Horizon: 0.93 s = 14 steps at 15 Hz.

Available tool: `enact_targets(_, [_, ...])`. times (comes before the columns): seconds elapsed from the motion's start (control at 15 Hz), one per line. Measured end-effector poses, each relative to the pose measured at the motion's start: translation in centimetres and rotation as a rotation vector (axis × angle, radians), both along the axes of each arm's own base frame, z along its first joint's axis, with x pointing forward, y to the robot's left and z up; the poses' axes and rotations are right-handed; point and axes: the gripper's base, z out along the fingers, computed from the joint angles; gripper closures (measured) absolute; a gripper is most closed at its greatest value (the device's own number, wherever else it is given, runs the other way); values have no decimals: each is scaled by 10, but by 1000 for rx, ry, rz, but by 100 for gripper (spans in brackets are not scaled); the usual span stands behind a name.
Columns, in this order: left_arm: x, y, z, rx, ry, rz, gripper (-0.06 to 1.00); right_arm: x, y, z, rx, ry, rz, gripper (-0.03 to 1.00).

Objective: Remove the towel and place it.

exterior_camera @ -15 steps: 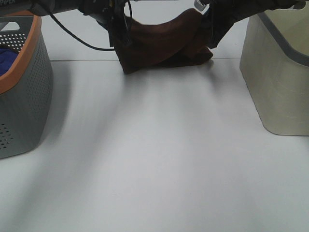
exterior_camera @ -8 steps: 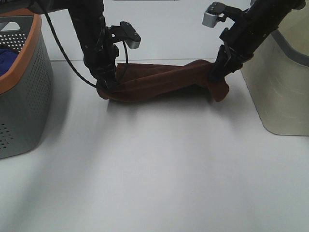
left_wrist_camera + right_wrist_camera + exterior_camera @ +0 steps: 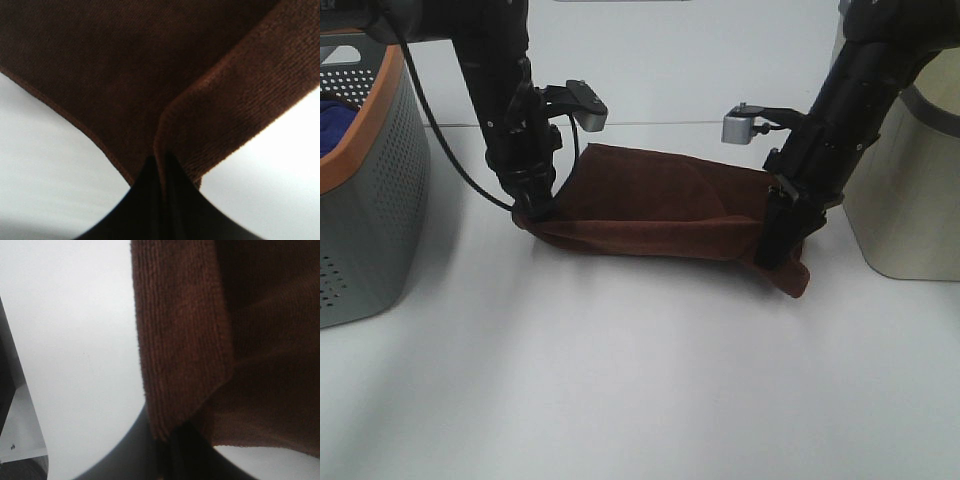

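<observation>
The dark brown towel (image 3: 655, 205) is stretched between my two grippers, low over the white table, its far part lying on the surface. My left gripper (image 3: 532, 212) is shut on the towel's left corner. My right gripper (image 3: 775, 255) is shut on its right corner, with a flap hanging past it. In the left wrist view the towel (image 3: 150, 75) is pinched between the closed black jaws. In the right wrist view the towel (image 3: 210, 330) is likewise pinched at its folded edge.
A grey perforated basket with an orange rim (image 3: 370, 180) stands at the left and holds a blue cloth (image 3: 332, 118). A beige bin (image 3: 910, 190) stands at the right, close to my right arm. The white table (image 3: 640, 380) stretches toward the front.
Both grippers have carried the towel from the far edge of the table toward the front and lowered it. The towel has spread out and part of it now rests on the table.
</observation>
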Motion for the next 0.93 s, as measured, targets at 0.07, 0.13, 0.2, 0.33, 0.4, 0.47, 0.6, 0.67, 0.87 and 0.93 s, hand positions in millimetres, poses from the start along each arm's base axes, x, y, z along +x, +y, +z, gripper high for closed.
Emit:
enact_targets(0.07, [-6, 3, 6, 6, 1, -22, 94, -3, 7, -1, -12, 4, 16, 94])
enact_targets(0.13, [-13, 7, 11, 14, 5, -48, 94, -6, 13, -1, -25, 11, 20, 94])
enact_targets(0.2, [-20, 10, 10, 24, 22, -68, 94, -8, 17, -2, -30, 17, 20, 94])
enact_targets(0.33, [-33, 17, -8, 59, 90, -104, 94, -10, 20, -3, -67, 25, 18, 94])
enact_targets(0.4, [-38, 19, -16, 72, 122, -119, 94, -11, 20, -4, -85, 29, 9, 94])
enact_targets(0.47, [-42, 21, -21, 78, 140, -129, 94, -12, 22, -4, -90, 36, -4, 94])
enact_targets(0.6, [-45, 22, -25, 85, 156, -136, 94, -16, 27, -5, -101, 50, -14, 94])
enact_targets(0.67, [-45, 22, -25, 84, 155, -136, 94, -19, 28, -9, -108, 69, -17, 94])
enact_targets(0.87, [-45, 22, -25, 83, 155, -136, 94, -36, 23, -25, -129, 152, -37, 94])
enact_targets(0.93, [-45, 22, -25, 82, 156, -135, 94, -39, 23, -28, -127, 168, -43, 94])
